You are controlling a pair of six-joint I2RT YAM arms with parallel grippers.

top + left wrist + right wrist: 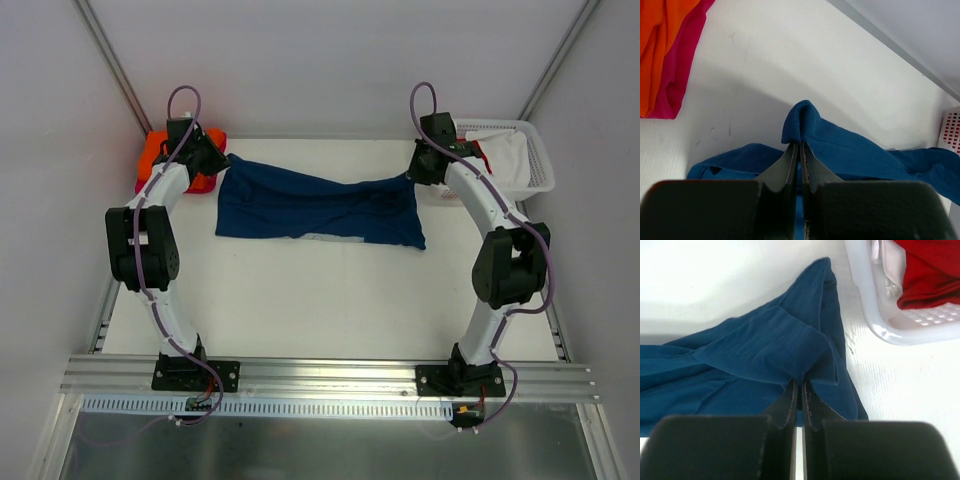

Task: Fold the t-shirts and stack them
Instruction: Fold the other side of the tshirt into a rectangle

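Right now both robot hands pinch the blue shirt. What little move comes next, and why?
Probably stretch the cloth between both pinched corners and then let go, straightening the navy blue t-shirt. The left gripper and right gripper are shut on its far corners, with the far edge strung between them.

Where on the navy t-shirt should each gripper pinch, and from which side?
Its two far corners, one each for the left gripper and right gripper, coming from the near side. The navy t-shirt lies spread crosswise, putting those corners closest to them. Both are shut on a raised fold of cloth there, which looks sound.
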